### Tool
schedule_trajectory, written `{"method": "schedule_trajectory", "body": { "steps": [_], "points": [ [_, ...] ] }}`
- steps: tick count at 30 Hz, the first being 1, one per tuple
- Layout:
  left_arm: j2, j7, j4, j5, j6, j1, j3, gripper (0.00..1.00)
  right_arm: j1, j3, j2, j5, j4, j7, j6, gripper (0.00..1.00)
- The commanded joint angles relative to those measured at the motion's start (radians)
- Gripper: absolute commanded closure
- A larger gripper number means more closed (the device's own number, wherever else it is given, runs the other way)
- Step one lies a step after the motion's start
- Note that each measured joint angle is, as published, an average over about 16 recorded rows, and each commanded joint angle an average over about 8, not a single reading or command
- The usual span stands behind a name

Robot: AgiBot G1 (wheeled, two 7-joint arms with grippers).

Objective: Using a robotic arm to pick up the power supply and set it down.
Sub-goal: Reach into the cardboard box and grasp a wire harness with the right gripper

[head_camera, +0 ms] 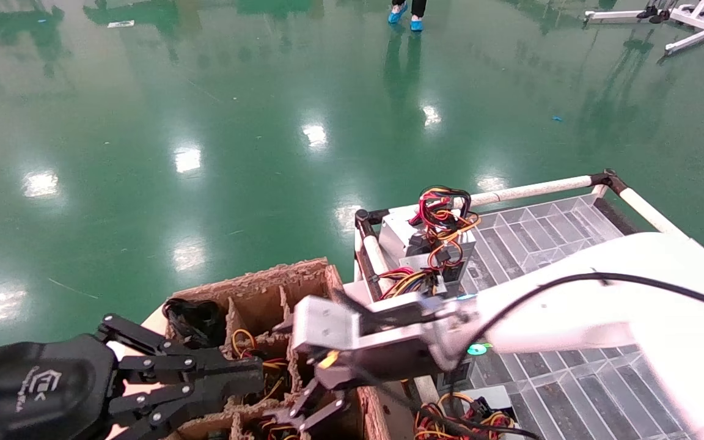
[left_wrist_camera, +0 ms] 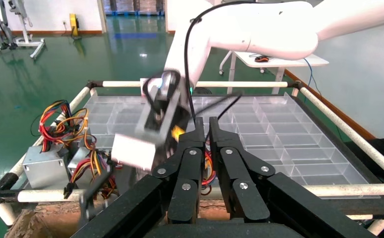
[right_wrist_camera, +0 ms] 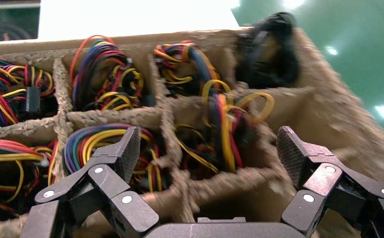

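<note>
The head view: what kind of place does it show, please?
Probably a factory or robot test hall. The glossy green floor is wide and open, a partitioned cardboard box holds wired power supplies, and more power supplies sit on a railed cart with clear plastic trays.

Railed cart (head_camera: 535, 189) carries clear trays (head_camera: 547, 232) (power supplies (head_camera: 431, 244) apparently atop).

An industrial workshop or factory hall.

Around me spreads a glossy green floor (head_camera: 205, 122) mirroring ceiling lights; a cardboard divider box (right_wrist_camera: 170, 119) of wired power supplies sits low in frame, a clear compartment tray (head_camera: 541, 232) in a pipe frame at right, white equipment stands (head_camera: 688, 18) upper right.
</note>
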Motion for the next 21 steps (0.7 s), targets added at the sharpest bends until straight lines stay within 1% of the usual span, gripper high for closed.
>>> {"method": "schedule_trajectory", "body": {
  "steps": [1, 3, 4, 5, 6, 7, 11, 13, 14, 15, 21],
  "points": [
    [0.000, 0.000, 0.000, 0.000, 0.000, 0.000, 0.000, 1.00, 0.017, -0.016, -0.041, -0.016, -0.047, -0.026, -0.003, 1.00],
    [0.000, 0.000, 0.000, 0.000, 0.000, 0.000, 0.000, 0.99, 0.031, -0.023, -0.068, -0.024, -0.089, -0.053, -0.001, 1.00],
    [0.000, 0.000, 0.000, 0.000, 0.000, 0.000, 0.000, 0.96, 0.038, -0.027, -0.079, -0.029, -0.109, -0.066, 0.000, 1.00],
    [0.000, 0.000, 0.000, 0.000, 0.000, 0.000, 0.000, 0.92, 0.045, -0.031, -0.090, -0.034, -0.126, -0.078, 0.001, 1.00],
    [0.000, 0.000, 0.000, 0.000, 0.000, 0.000, 0.000, 0.86, 0.052, -0.036, -0.099, -0.038, -0.143, -0.089, 0.003, 1.00],
    [0.000, 0.000, 0.000, 0.000, 0.000, 0.000, 0.000, 0.76, 0.057, -0.040, -0.108, -0.042, -0.159, -0.100, 0.004, 1.00],
    [0.000, 0.000, 0.000, 0.000, 0.000, 0.000, 0.000, 0.28, 0.075, -0.063, -0.129, -0.047, -0.200, -0.130, 0.009, 1.00],
    [0.000, 0.000, 0.000, 0.000, 0.000, 0.000, 0.000, 0.09, 0.080, -0.076, -0.133, -0.043, -0.210, -0.138, 0.014, 1.00],
    [0.000, 0.000, 0.000, 0.000, 0.000, 0.000, 0.000, 0.03, 0.082, -0.083, -0.135, -0.040, -0.213, -0.141, 0.017, 1.00],
    [0.000, 0.000, 0.000, 0.000, 0.000, 0.000, 0.000, 0.00, 0.084, -0.090, -0.136, -0.036, -0.216, -0.143, 0.020, 1.00],
    [0.000, 0.000, 0.000, 0.000, 0.000, 0.000, 0.000, 0.00, 0.091, -0.136, -0.139, -0.007, -0.221, -0.146, 0.044, 1.00]
  ]
}}
